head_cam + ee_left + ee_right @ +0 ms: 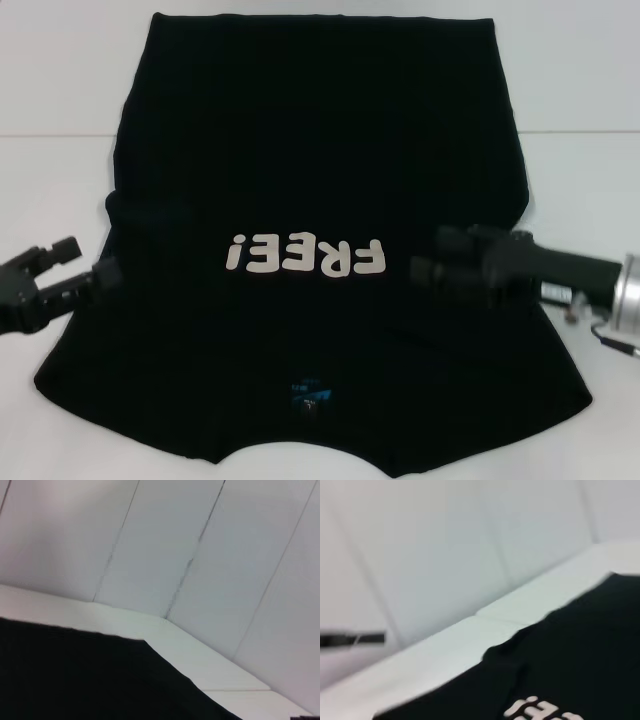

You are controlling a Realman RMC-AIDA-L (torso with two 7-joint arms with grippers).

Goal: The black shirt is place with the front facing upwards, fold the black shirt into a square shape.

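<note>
One garment: the black shirt (320, 200) lies flat, front up, on the white worktop (60, 200), collar at 6 o'clock.
Print: "FREE!" (303, 255) reads upside down; blue neck label (307, 390) below it.
Left gripper (85, 272): at 9 o'clock by the sleeve edge, fingers spread, holding nothing.
Right gripper (420, 268): at 3 o'clock over the cloth; open, holding nothing.
Cut off: nothing.

The large black short-sleeved cloth T-shirt (320, 150) looks matt and soft, its off-white "FREE!" chest print (304, 256) smoother and flat. Under the shirt, the white table top (60, 190) appears smooth and faintly sheeny. Right of the print, a brushed silver metal wrist collar (628, 296) gleams.
</note>
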